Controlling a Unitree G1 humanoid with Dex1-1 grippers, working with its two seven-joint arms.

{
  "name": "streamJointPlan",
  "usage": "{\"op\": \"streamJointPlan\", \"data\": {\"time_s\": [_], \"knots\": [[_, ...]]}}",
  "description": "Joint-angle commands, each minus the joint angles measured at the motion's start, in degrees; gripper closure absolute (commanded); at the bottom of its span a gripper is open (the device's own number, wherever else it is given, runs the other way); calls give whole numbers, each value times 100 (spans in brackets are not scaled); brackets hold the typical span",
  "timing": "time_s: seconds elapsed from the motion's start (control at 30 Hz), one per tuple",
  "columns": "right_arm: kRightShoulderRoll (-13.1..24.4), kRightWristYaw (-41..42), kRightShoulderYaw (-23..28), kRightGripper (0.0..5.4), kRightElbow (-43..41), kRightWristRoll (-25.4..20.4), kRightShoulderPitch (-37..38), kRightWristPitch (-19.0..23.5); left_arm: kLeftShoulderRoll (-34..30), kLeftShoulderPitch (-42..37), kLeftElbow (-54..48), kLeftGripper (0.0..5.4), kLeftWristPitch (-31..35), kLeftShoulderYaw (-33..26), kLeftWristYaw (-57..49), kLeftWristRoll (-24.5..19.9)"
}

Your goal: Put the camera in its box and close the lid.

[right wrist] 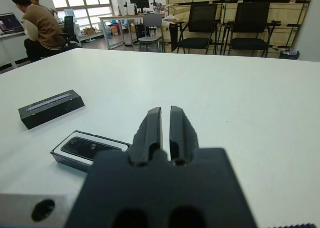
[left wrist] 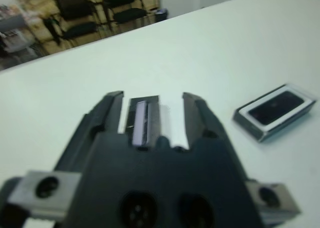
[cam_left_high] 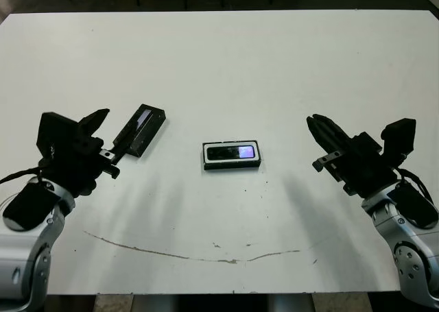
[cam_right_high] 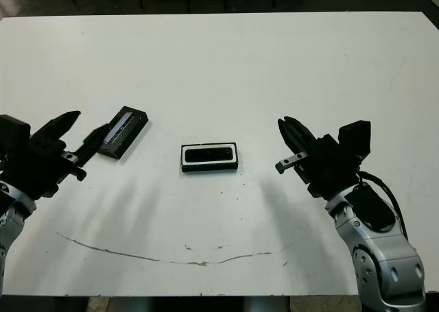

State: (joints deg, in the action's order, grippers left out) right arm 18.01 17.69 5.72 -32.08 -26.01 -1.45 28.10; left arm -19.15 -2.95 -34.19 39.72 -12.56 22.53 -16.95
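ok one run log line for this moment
camera: in box, mid table | lid: off, lying left of box | left gripper: open, fingers near lid, not around it | right gripper: shut, empty

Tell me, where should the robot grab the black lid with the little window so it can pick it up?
Probably across the lid's two long sides, near its middle, coming down from above. It lies flat and alone on the table, window strip up, long and narrow, so open fingers can straddle its short width. The left gripper is right beside it, fingers apart.
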Motion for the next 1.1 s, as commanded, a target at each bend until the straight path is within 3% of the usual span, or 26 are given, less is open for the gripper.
{"op": "streamJointPlan", "data": {"time_s": [0.03,0.33,0.5,1.0,1.1], "knots": [[22,-47,-1,540,-121,-21,91,109,-22,-130,299,153,150,-23,-46,-196],[44,-126,-23,540,-207,21,103,209,-110,-510,777,2,366,25,-174,-491],[51,-150,-19,540,-253,-17,107,270,-27,-570,988,2,407,-40,-240,-779],[37,-11,-16,540,-43,-7,81,100,-48,-709,1517,2,508,16,-508,-846],[58,-60,7,540,-133,-39,82,238,-73,-717,1612,2,474,89,-561,-764]]}}
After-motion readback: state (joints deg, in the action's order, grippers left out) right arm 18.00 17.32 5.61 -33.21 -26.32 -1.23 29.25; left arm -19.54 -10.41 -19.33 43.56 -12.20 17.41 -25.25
